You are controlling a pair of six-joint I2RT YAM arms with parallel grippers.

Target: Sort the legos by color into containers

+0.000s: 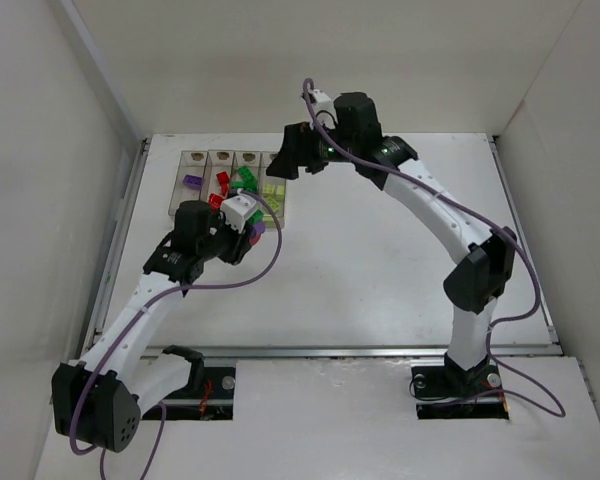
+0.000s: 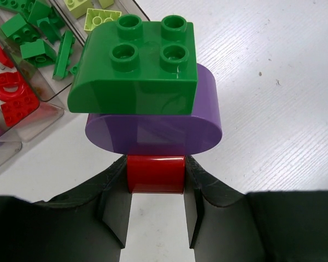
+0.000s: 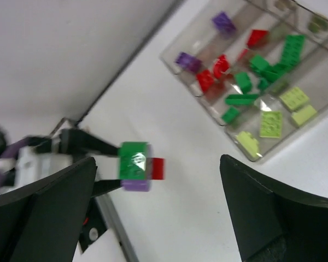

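My left gripper (image 2: 156, 180) is shut on a red brick (image 2: 156, 173) that carries a purple rounded brick (image 2: 153, 131) and a green brick (image 2: 136, 65). It holds this stack above the table, just in front of the containers (image 1: 230, 185). In the top view the left gripper (image 1: 250, 225) sits by the bins' near edge. The clear bins (image 3: 251, 71) hold purple, red, green and pale yellow bricks. My right gripper (image 1: 282, 165) is open and empty, high over the bins. Its fingers (image 3: 49, 202) frame the stack (image 3: 135, 164) below.
White walls enclose the table on the left, back and right. A metal rail (image 1: 330, 350) runs along the near table edge. The left arm's purple cable (image 1: 260, 265) loops beside the stack. Bare white table (image 1: 380, 260) lies to the right of the bins.
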